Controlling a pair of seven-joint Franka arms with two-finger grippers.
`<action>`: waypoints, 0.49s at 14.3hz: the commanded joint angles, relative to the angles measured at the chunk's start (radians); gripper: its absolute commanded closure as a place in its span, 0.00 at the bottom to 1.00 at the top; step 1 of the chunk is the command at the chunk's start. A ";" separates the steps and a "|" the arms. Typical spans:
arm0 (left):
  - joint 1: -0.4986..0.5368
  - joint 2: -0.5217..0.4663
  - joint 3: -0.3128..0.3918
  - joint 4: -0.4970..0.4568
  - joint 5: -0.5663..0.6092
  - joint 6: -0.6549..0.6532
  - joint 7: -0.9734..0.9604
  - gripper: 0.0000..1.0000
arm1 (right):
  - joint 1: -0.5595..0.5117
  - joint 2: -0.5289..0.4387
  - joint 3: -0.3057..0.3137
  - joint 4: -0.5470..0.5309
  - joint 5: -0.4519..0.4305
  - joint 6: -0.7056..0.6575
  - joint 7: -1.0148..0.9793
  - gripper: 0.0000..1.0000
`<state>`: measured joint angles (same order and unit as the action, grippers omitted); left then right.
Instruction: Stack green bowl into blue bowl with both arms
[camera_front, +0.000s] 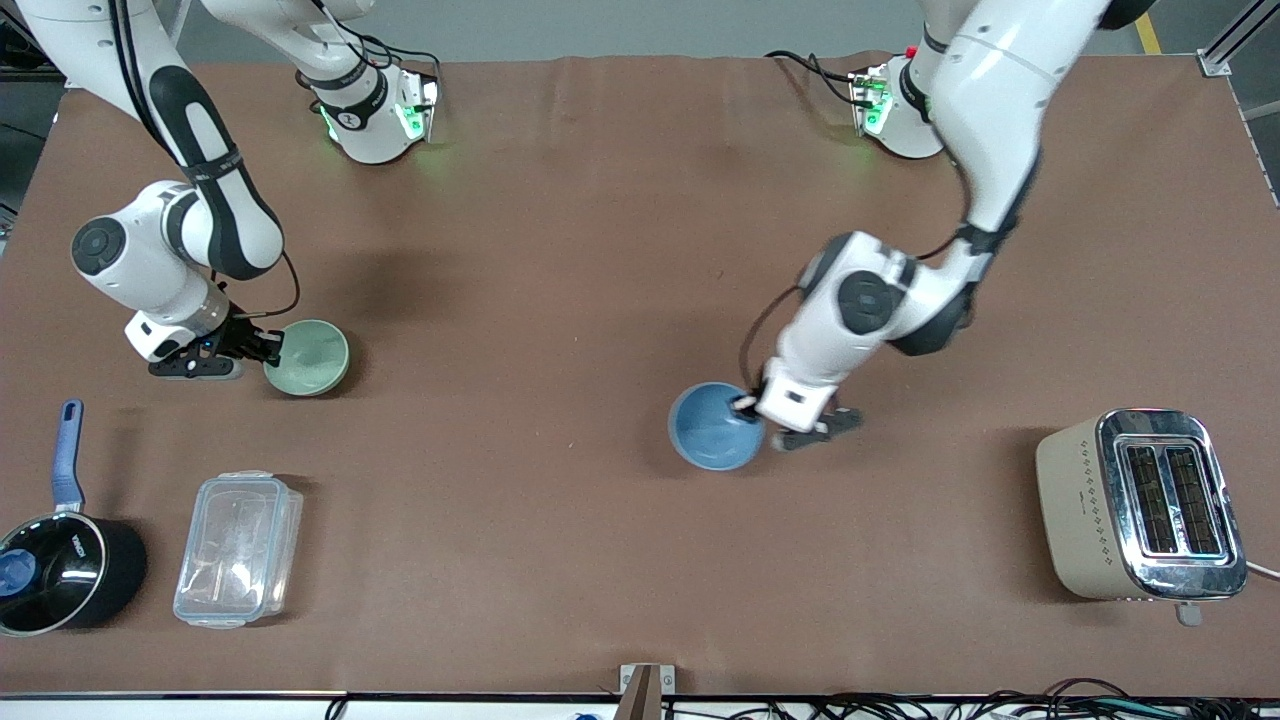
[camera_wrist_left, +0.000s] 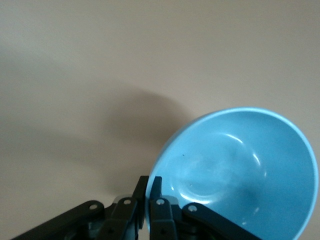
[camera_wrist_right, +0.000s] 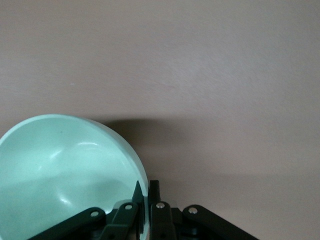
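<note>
Nearest the front camera, a black saucepan (camera_front: 55, 572) with a blue handle and a clear plastic container (camera_front: 238, 548) are seen side by side on the brown counter (camera_front: 560, 250) at the right arm's end, while a beige toaster (camera_front: 1140, 505) is set at the left arm's end.

Farther from the camera than the container, the green bowl (camera_front: 308, 357) is found toward the right arm's end. It is gripped at its rim by the right gripper (camera_front: 262, 349): in the right wrist view the fingers (camera_wrist_right: 154, 200) are pressed together on the wall of the green bowl (camera_wrist_right: 65, 175), one inside and one outside. The bowl appears upright, its opening turned upward.

The blue bowl (camera_front: 716, 427) is located near the middle of the counter, somewhat toward the left arm's end and well apart from the green bowl. Its rim is pinched by the left gripper (camera_front: 750, 404); in the left wrist view the fingers (camera_wrist_left: 155, 197) are closed on the edge of the blue bowl (camera_wrist_left: 240, 170), which is tilted. A shadow is cast on the counter beside each bowl.
</note>
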<state>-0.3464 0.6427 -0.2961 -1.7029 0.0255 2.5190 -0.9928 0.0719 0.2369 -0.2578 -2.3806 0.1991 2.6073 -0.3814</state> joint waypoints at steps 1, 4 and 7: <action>-0.139 0.182 0.032 0.219 0.019 0.000 -0.208 1.00 | 0.002 -0.066 0.003 0.160 0.022 -0.308 -0.037 1.00; -0.235 0.206 0.066 0.244 0.017 0.000 -0.279 1.00 | 0.003 -0.077 0.003 0.360 0.022 -0.577 0.010 1.00; -0.263 0.218 0.066 0.244 0.017 0.000 -0.302 0.78 | 0.026 -0.077 0.055 0.475 0.014 -0.728 0.177 1.00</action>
<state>-0.5988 0.8517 -0.2412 -1.4867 0.0256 2.5249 -1.2693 0.0835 0.1454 -0.2455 -1.9608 0.2010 1.9432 -0.3059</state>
